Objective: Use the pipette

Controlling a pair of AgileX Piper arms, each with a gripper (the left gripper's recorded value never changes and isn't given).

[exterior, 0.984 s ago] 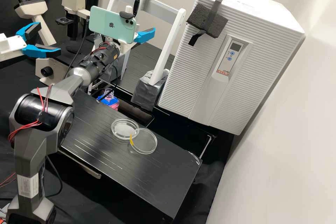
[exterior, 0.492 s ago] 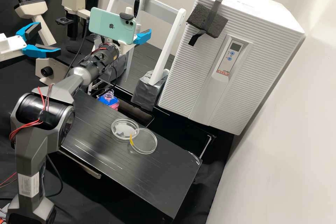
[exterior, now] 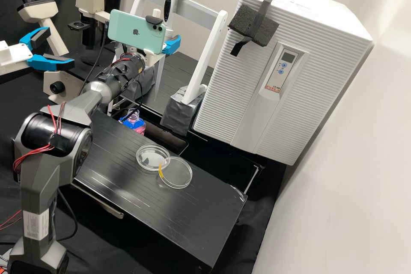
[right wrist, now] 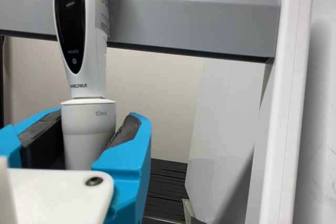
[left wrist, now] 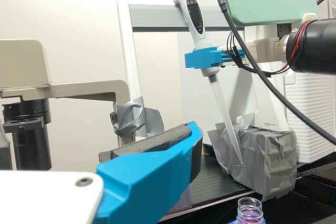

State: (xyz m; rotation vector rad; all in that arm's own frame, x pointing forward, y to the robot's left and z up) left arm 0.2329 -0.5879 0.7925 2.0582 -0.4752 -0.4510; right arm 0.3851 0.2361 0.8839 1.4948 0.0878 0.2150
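Observation:
The white pipette (exterior: 166,5) is upright in my right gripper (exterior: 170,46), which is shut on its body just below the grey rack bar (exterior: 195,10). Its long clear tip (exterior: 157,81) hangs above and behind the open bottle of pink liquid (exterior: 135,121). In the right wrist view the pipette (right wrist: 84,51) stands between the blue fingers (right wrist: 126,150). The left wrist view has the pipette (left wrist: 195,22), its tip (left wrist: 227,124) and the bottle's mouth (left wrist: 250,209). My left gripper (exterior: 58,48) is open at the far left, holding nothing.
Two clear petri dishes (exterior: 153,157) (exterior: 176,172) lie side by side on the black raised tray (exterior: 171,218). A large white ribbed appliance (exterior: 278,68) stands at the right. Microscopes (exterior: 38,13) are at the back left. A mint phone (exterior: 136,31) rides on the right arm.
My right gripper has hardly moved with the pipette. The left gripper has stayed where it was.

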